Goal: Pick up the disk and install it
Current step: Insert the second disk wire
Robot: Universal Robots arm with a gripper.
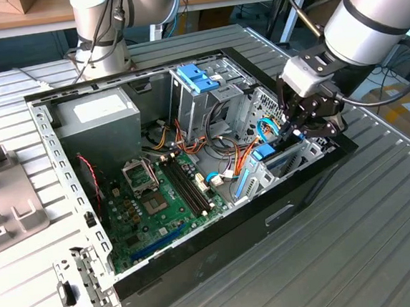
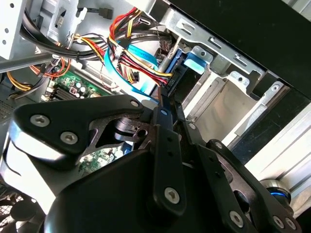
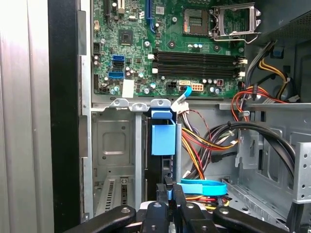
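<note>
At the 3 o'clock side of the open case (image 1: pixel 221 256), exterior view: the gripper (image 1: pixel 304 122) hangs low inside the drive bay.
Gripper state: in both wrist views the fingers (image 3: pixel 156 206) look clenched edge-on around a thin dark slab with blue trim, which I take to be the disk (image 3: pixel 166 167).
Disk position: upright in the bay, standing between the bay's metal walls (image 3: pixel 114 145), with the light-blue latch piece (image 3: pixel 163 138) just beyond it.
Seating: I cannot tell how deep it sits or whether it has met its connector.
Risk, jamming: the slot is narrow, so a slightly tilted disk could bind on the walls or the latch piece.
Risk, cables: the red, yellow and black wire bundle (image 3: pixel 209 145) and the flat blue cable (image 3: pixel 204 187) lie just beside the fingers; either could be pinched or dragged.
Risk, slip: the hold is on a thin edge, so pushing hard could let the disk slide in the grasp.
Further out: the motherboard (image 1: pixel 152 201) sits at about 8 o'clock and the grey power supply (image 1: pixel 97 112) at 10 o'clock, both well apart from the bay.
</note>
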